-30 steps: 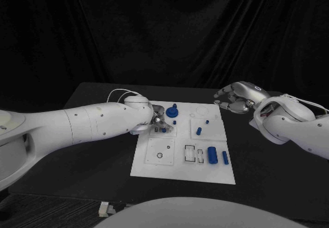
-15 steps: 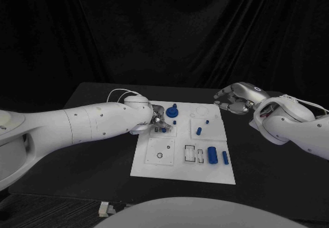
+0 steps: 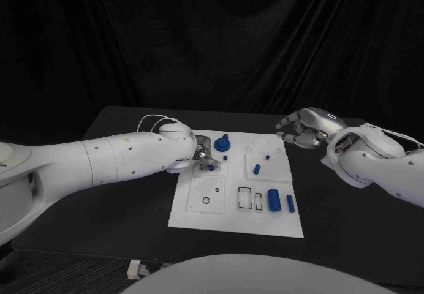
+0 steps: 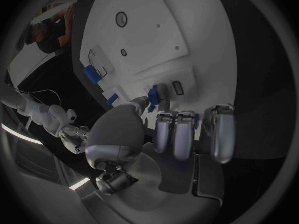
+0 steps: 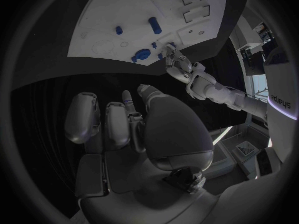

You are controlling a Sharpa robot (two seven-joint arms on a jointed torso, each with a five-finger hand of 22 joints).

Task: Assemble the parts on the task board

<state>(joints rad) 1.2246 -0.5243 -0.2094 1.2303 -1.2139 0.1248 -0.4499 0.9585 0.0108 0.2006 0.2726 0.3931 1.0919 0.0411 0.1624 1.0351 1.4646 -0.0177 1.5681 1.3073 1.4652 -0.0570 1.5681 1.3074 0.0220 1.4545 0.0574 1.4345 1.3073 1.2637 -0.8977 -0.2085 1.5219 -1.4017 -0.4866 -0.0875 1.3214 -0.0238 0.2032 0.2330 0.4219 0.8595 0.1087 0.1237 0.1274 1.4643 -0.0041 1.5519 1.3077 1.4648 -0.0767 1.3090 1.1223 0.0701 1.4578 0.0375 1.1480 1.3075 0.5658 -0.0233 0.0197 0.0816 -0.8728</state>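
- Our left silver hand (image 3: 205,157) pinches a small blue peg (image 4: 153,94) over the flat white task board (image 3: 212,214), near its left edge.
- Our right silver hand (image 3: 300,128) hangs clenched and holding nothing, just off the board's far right corner.

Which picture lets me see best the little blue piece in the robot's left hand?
The left wrist view: the small blue part sits pinched at the left hand's fingertips, right over the task board. In the head view the hand mostly hides it. In the right wrist view it is too tiny to tell.
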